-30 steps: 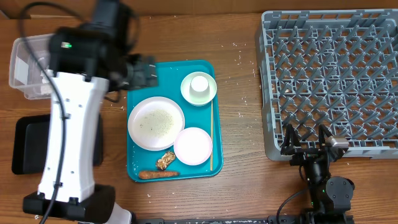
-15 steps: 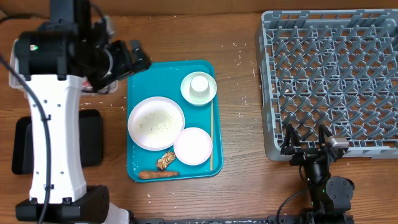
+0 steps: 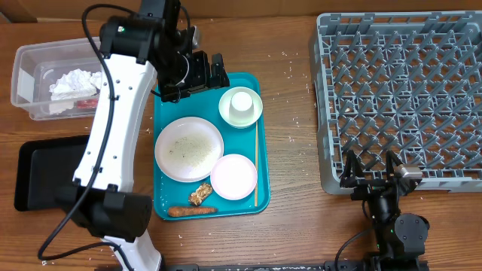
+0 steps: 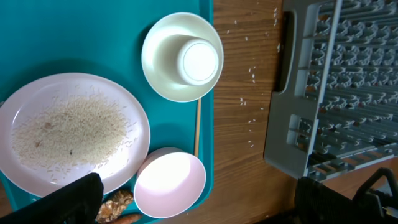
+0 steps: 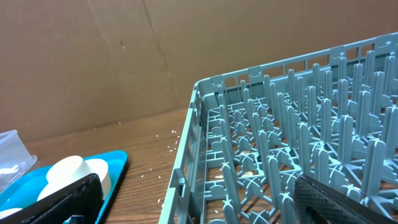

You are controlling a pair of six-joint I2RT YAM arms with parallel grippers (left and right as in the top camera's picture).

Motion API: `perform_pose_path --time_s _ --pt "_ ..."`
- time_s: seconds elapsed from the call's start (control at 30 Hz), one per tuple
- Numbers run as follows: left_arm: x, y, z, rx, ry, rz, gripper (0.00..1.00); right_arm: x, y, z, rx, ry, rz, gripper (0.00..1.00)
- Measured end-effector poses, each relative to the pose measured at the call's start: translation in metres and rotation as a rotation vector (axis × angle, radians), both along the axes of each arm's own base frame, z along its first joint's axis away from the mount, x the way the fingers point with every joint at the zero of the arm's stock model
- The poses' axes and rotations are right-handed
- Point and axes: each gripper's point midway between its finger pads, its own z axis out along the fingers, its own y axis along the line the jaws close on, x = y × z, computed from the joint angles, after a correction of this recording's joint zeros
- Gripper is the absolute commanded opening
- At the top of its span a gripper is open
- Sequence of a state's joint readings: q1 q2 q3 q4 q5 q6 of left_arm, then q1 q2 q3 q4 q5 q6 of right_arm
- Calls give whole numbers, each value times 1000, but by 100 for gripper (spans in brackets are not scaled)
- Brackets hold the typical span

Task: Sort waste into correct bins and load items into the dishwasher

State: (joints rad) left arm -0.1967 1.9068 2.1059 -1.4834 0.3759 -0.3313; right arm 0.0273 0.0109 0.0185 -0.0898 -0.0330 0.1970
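- The left tool [image 3: 209,74] hangs released and empty. The upturned cup [image 3: 242,102] sits just beside it on its small plate [image 3: 226,114], inside the teal tray [image 3: 167,205].
- The cup is probably next: the jaws should straddle its sides and lift straight up, so the plate stays put.
- The wooden stick [image 3: 256,162] and rice plate [image 3: 188,148] lie close below the tool. Bare surface [image 3: 290,150] opens from there toward the dish rack [image 3: 399,98].
- The right tool [image 3: 370,167] rests released at the rack's near edge.

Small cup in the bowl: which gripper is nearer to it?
Left. The left gripper hovers beside the cup, above the teal tray; the right gripper sits far off, beside the dish rack.
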Motion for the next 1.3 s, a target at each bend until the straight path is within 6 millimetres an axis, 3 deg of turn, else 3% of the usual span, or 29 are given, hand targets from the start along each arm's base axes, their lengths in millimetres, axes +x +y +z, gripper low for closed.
perform_pose_path --time_s 0.23,0.4,0.5,0.57,0.8,1.03,1.1,1.27,1.3 --pt "2 0 -17 14 53 0 100 0 0 0 0 0 0 100" --pt "-4 8 -41 75 148 8 99 0 0 0 0 0 0 100" --pt "-10 15 -48 117 192 13 91 0 0 0 0 0 0 100" --pt "-14 21 -51 154 207 16 86 0 0 0 0 0 0 100" --pt "-27 40 -55 262 257 26 88 0 0 0 0 0 0 100" --pt "-28 29 -56 272 241 -2 91 0 2 1 0 -3 11 100" --pt "-25 21 -56 269 220 -16 95 -1 8 5 5 -21 48 100" --pt "-22 7 -56 264 185 -44 97 -10 45 20 82 -65 268 100" --pt "-21 5 -56 263 178 -47 97 -16 60 21 128 -51 364 100"
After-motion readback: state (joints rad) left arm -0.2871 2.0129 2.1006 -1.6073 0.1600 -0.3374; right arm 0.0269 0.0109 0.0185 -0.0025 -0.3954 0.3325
